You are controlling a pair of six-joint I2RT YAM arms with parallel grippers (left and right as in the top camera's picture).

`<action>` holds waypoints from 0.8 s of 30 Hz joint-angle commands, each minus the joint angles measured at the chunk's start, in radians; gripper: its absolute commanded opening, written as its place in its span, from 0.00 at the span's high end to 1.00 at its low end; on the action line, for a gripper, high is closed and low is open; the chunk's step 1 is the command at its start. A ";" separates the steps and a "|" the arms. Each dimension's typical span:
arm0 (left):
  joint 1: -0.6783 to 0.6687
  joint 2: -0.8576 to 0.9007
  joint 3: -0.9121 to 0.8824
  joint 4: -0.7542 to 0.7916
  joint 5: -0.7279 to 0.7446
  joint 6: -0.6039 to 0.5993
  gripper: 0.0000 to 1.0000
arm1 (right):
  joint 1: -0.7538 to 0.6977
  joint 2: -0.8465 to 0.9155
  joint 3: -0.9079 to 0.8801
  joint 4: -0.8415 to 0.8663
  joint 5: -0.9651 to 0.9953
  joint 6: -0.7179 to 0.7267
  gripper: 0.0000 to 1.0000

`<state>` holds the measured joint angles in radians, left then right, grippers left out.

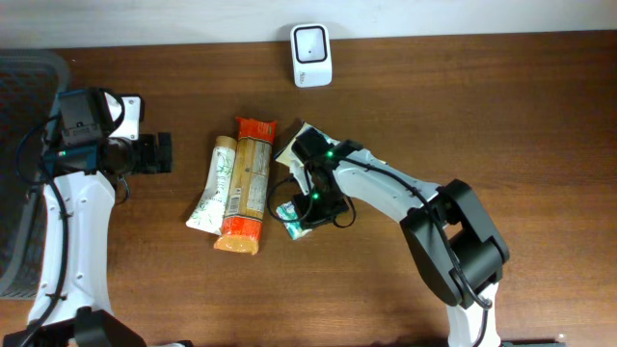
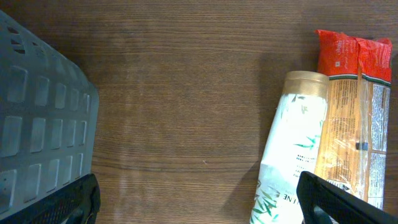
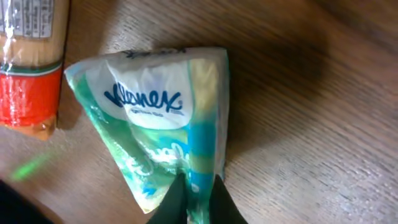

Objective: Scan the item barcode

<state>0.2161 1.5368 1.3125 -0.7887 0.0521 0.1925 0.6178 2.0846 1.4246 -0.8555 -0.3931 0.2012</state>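
Our right gripper [image 1: 310, 204] has its fingers [image 3: 168, 208] pressed together on the edge of a tissue pack [image 3: 155, 118], right below it on the wooden table [image 1: 501, 106]; we cannot tell whether the pack is lifted. Our left gripper [image 1: 159, 154] is spread wide, holding nothing, over bare wood. Between the grippers lie a tube [image 1: 214, 188] and an orange packet [image 1: 248, 183]. Beyond the right gripper sits a white scanner [image 1: 311, 54]. A grey basket [image 1: 19, 145] stands beside the left gripper.
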 commanded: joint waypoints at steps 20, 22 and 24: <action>0.002 0.002 -0.001 0.002 0.007 -0.009 0.01 | -0.468 -0.177 0.065 -0.027 -1.101 -0.221 0.96; 0.003 0.002 -0.001 0.002 0.007 -0.009 0.01 | -0.451 -0.177 0.075 -0.029 -0.745 -0.135 0.96; 0.003 0.002 -0.001 0.002 0.007 -0.009 0.01 | -0.398 -0.177 0.084 -0.031 -0.419 -0.069 0.96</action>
<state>0.2161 1.5368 1.3125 -0.7879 0.0521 0.1925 0.1696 1.9289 1.4746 -0.8848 -1.1767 0.0532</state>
